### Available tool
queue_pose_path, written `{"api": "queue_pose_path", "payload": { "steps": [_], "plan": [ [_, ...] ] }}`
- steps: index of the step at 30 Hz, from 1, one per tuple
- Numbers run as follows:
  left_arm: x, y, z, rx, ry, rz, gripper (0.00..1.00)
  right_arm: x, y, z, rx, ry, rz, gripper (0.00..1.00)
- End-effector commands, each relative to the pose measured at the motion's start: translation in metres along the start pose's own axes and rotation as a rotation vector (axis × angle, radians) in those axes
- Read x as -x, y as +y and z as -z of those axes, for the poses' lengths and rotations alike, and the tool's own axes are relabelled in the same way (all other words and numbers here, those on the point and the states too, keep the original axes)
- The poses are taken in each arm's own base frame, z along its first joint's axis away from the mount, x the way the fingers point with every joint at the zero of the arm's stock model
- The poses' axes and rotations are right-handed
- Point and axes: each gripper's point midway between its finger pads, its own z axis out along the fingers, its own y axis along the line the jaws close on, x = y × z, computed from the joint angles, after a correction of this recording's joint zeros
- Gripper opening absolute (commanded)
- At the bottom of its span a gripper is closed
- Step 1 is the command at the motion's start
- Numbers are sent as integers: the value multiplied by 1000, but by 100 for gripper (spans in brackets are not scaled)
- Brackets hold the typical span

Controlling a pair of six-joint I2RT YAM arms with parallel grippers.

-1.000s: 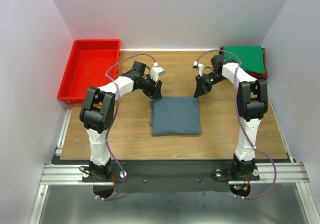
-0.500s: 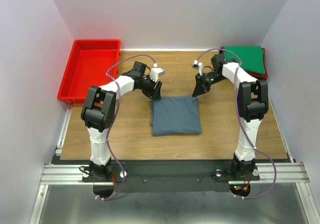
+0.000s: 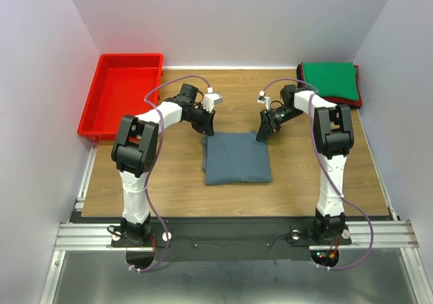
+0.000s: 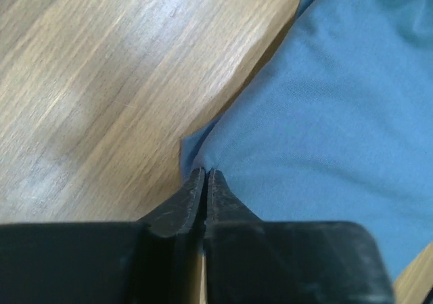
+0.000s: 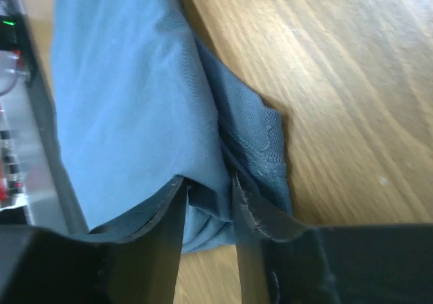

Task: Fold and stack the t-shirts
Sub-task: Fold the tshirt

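Mid-fold: left tool (image 4: 204,173) clamps the blue-grey t-shirt (image 3: 237,158) at its tips, right tool (image 5: 205,197) apart astride cloth, perhaps loose; next, both must grip and lift.

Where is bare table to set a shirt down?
Bare tabletop along the far edge between the red tray and the green shirt stack, and beside the blue-grey shirt. Crowded at its far corners, by the left gripper and right gripper.
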Motion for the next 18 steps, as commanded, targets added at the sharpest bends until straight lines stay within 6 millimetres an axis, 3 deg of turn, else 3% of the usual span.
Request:
{"api": "queue_pose_path", "payload": {
  "steps": [1, 8, 12, 16, 18],
  "plan": [
    [24, -11, 21, -22, -49, -43, 4, -8, -6, -4, -33, 46, -62, 41],
    [29, -8, 50, 18, -78, -39, 0, -19, -13, -6, -67, 82, -104, 55],
    [29, 2, 62, 49, -93, -38, 0, -22, -14, -6, -77, 93, -107, 56],
    [25, 11, 58, 58, -83, -32, 0, -21, -13, -6, -73, 91, -102, 55],
    [18, 18, 48, 58, -58, -16, 0, -17, -12, -5, -68, 78, -96, 48]
  ]
}}
